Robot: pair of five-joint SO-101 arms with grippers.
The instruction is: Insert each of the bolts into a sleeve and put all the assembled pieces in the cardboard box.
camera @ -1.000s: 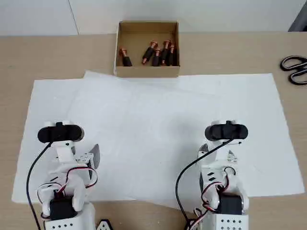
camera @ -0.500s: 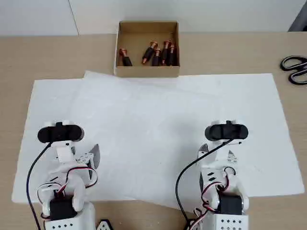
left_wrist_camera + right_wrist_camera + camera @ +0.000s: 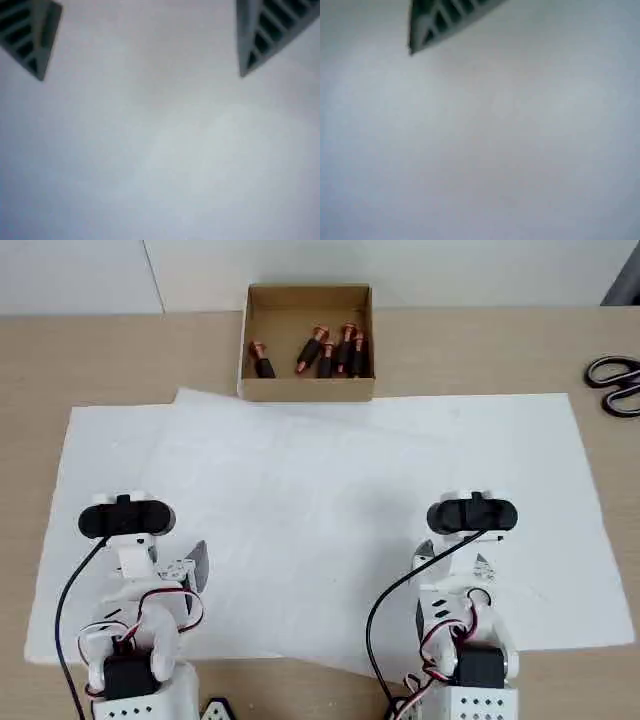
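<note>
Since the five assembled pieces that I can count all lie inside the cardboard box, the task looks, to my judgement, finished or as good as finished. One piece rests alone near the box's left wall; the other four are bunched toward its right wall, some touching. Each has its long axis running roughly from the box's near wall to its far wall, a little tilted, with the copper head toward the far wall. A white paper sheet starts just at the box's near wall and spreads over the desk toward the arms. Both arms sit folded well apart from the box, on its near side, so the pieces lie ahead of either tool and between their two lines; neither arm looks clearly nearer. The left tool hangs over the sheet with its jaws spread wide and nothing in them. Whether the right tool is wide or narrow I cannot tell. Scissors lie on the desk well to the box's right.
</note>
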